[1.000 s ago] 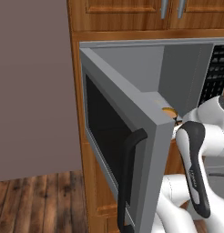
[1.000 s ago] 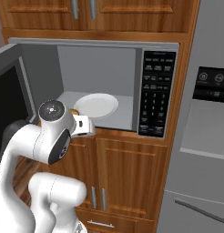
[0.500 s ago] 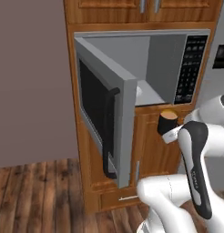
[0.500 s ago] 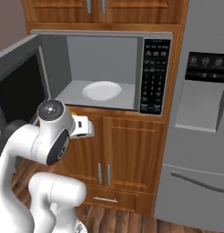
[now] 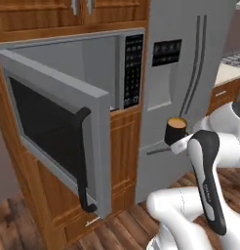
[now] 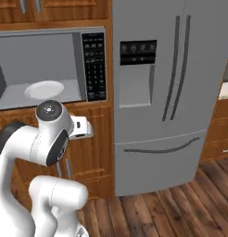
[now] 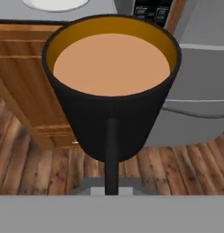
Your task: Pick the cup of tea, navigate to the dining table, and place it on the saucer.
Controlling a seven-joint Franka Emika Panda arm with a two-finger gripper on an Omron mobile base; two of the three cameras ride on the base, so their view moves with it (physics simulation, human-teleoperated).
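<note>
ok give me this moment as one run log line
phase: carrying | hand: shut on cup of tea, handle toward the hand | cup: upright, full | microwave: door open, plate inside | fridge ahead | dining table: not reached

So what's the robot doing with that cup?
The white robot arm's gripper is shut on the cup of tea, holding it by its handle out in front of the microwave and the grey fridge. The cup is upright and full. The microwave door hangs open, with a white plate inside. The tea has not yet reached the dining table.
</note>
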